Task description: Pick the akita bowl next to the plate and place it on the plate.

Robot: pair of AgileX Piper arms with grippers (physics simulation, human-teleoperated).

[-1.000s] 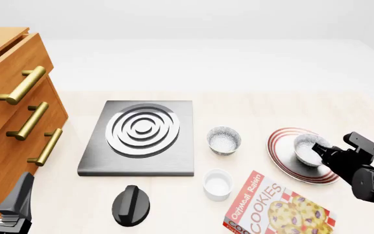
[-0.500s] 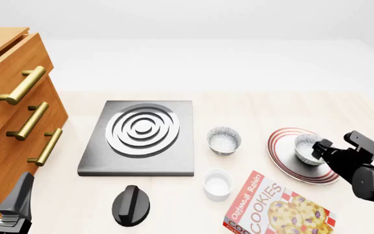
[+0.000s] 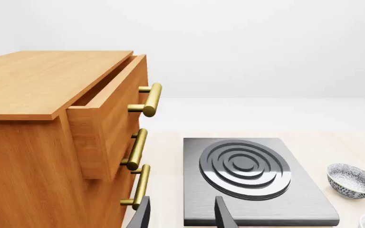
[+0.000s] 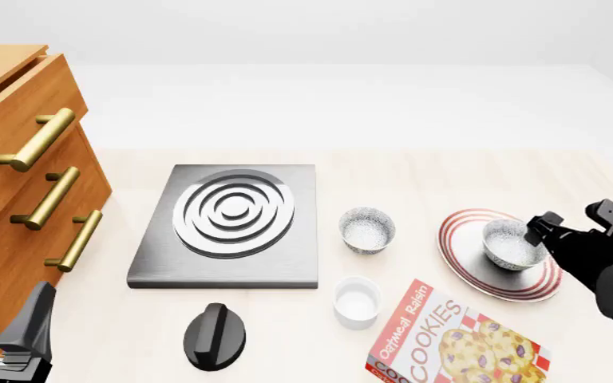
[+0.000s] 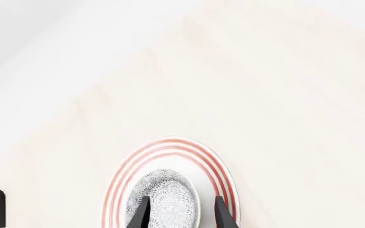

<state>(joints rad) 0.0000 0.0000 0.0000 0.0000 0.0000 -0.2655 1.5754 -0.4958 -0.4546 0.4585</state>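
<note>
One akita bowl (image 4: 512, 243), speckled grey outside and white inside, sits upright on the red-ringed plate (image 4: 466, 263). My right gripper (image 4: 573, 220) hangs open just right of it, not touching. In the right wrist view the same akita bowl (image 5: 163, 197) rests on the plate (image 5: 169, 149), just beyond the open right gripper (image 5: 181, 216). A second bowl of the same kind (image 4: 367, 229) stands on the table left of the plate, and shows in the left wrist view (image 3: 352, 179). My left gripper (image 4: 3, 323) stays open and empty at the near left (image 3: 182, 216).
A grey square stove (image 4: 230, 223) lies at centre left with a black knob (image 4: 214, 335) in front of it. A small white cup (image 4: 357, 301) and a cookie box (image 4: 456, 343) sit near the front. A wooden drawer cabinet (image 4: 19, 199) fills the left side, its top drawer slightly open.
My right gripper has let go of the bowl and drawn back to the right. The bowl stays on the plate. The left arm has not moved.
</note>
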